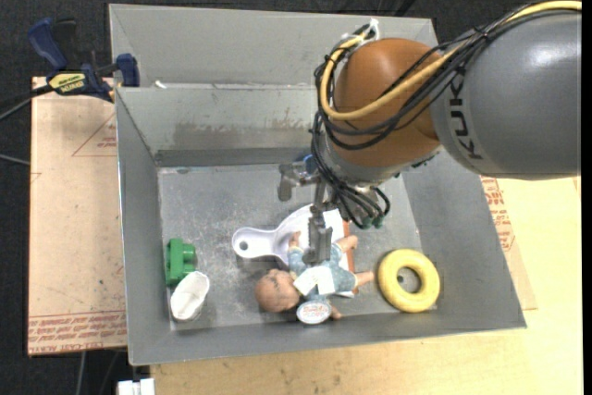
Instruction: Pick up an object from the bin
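One doll (319,282) lies near-side centre of the bin (139,199), between white scoop (264,240) and yellow ring (410,280); gripper (319,254) sits over its torso. We can't tell if it's released or clenched. We judge the doll light, hard, slippery: take the torso, not limbs.

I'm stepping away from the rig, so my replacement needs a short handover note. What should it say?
Gripper: down low at the front middle of the bin, right over the small doll; no hold on it can be made out.
Things: the doll lies on the bin floor against a white scoop. A yellow ring lies at the view's right, a green piece and a white cup at its left.
Done: the reach down.
Left: grasp one thing and lift it out.
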Robot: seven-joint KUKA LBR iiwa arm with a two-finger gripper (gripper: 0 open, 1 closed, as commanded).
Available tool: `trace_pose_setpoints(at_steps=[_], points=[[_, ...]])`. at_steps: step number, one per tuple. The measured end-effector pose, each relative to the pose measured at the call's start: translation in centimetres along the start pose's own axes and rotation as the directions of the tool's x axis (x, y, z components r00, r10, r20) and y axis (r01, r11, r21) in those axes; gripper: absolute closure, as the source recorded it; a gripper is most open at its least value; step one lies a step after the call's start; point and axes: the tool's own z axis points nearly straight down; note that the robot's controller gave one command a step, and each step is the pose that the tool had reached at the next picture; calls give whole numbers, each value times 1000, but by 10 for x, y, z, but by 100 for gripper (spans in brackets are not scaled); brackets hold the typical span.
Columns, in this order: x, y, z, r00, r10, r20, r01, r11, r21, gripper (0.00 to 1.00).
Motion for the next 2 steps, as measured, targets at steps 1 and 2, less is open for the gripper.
trace_pose_setpoints(at_steps=[1, 2], points=[[-5, -21, 32, 1000, 10, 7, -10, 1000, -1, 0], [-20, -18, 59, 1000, 2, 1, -2, 1000, 0, 0]])
